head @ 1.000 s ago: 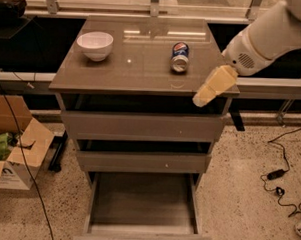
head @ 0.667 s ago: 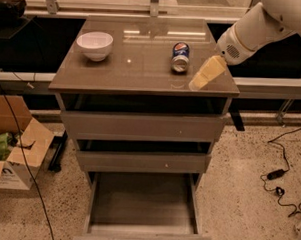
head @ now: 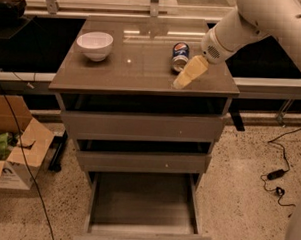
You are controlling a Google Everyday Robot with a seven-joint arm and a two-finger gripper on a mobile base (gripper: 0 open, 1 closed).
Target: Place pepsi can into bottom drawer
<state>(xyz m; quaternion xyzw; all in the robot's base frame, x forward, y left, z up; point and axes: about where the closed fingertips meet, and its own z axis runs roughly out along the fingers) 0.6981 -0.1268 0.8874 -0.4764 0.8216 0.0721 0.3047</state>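
Observation:
The pepsi can, blue with a round logo, lies on its side on the cabinet top, right of the middle. My gripper, with pale yellow fingers, hangs from the white arm just in front and to the right of the can, over the cabinet top's front right part, apart from the can. The bottom drawer is pulled out and shows a bare wooden floor. The two shallower drawers above it are slightly open.
A white bowl stands at the back left of the cabinet top. A cardboard box sits on the floor at the left. Cables lie on the floor at the right.
The gripper has moved left and away from the cabinet's right front corner, closer to the pepsi can. The can and bowl have not moved.

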